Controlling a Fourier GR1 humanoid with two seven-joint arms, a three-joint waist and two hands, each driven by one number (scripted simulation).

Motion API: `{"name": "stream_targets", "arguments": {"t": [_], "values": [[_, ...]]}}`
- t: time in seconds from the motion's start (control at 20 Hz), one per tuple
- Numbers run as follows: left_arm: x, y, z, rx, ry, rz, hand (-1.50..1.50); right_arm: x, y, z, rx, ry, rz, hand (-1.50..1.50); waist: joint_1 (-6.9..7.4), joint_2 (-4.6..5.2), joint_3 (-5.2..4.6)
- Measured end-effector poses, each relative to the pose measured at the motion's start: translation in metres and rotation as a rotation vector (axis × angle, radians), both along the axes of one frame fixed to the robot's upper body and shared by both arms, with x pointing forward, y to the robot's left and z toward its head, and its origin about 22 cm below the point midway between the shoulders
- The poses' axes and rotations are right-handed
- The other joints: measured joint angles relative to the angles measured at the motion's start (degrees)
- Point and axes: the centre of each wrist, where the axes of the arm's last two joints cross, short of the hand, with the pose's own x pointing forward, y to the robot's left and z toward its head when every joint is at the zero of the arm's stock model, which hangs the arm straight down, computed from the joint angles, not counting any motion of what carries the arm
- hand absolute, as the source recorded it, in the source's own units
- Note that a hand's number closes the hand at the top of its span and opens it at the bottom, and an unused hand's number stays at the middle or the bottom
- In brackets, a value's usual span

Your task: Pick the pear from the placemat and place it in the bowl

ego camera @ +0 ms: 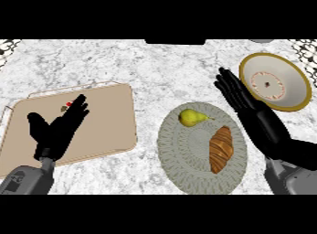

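The pear (193,117) at the mat's (181,157) far edge looks light and slippery; the right hand's (241,98) straight fingers (227,82) should cup its belly.

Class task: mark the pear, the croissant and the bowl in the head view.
Pear (192,118): head view, on its yellow body.
Croissant (220,148): head view, on its middle.
Bowl (290,73): head view, on its white inner wall.
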Motion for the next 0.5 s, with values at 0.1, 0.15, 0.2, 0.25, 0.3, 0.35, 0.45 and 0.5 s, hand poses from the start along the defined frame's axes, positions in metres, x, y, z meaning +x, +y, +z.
{"name": "stream_targets", "arguments": {"t": [0.1, 0.15, 0.2, 0.25, 0.3, 0.35, 0.45, 0.5], "values": [[0.006, 0.004, 0.012, 0.002, -0.062, 0.014, 0.0, 0.012, 0.002, 0.001, 0.017, 0.028, -0.087, -1.5, 0.72, 0.64, 0.78], [0.01, 0.007, 0.02, 0.01, -0.105, 0.028, 0.0, 0.018, 0.003, 0.0, 0.039, 0.055, -0.16, -1.5, 1.25, 0.89, 1.05], [0.016, 0.01, 0.031, 0.02, -0.162, 0.042, 0.0, 0.024, 0.001, -0.003, 0.064, 0.089, -0.239, -1.5, 1.7, 1.2, 1.26], [0.021, 0.014, 0.042, 0.033, -0.218, 0.059, 0.0, 0.03, -0.002, -0.007, 0.093, 0.125, -0.324, -1.5, 2.32, 1.44, 1.43], [0.026, 0.018, 0.054, 0.045, -0.277, 0.077, 0.0, 0.035, -0.003, -0.011, 0.127, 0.165, -0.406, -1.5, 2.85, 1.71, 1.57], [0.029, 0.02, 0.061, 0.053, -0.31, 0.084, 0.0, 0.037, -0.015, -0.02, 0.04, 0.202, -0.476, -1.5, 3.28, 2.08, 1.21], [0.033, 0.024, 0.073, 0.064, -0.367, 0.106, 0.0, 0.04, -0.035, -0.036, -0.037, 0.263, -0.675, -1.5, 3.31, 2.37, 1.12], [0.034, 0.026, 0.077, 0.068, -0.389, 0.114, 0.0, 0.042, -0.042, -0.042, -0.063, 0.279, -0.772, -1.5, 3.46, 2.44, 1.11]]}}
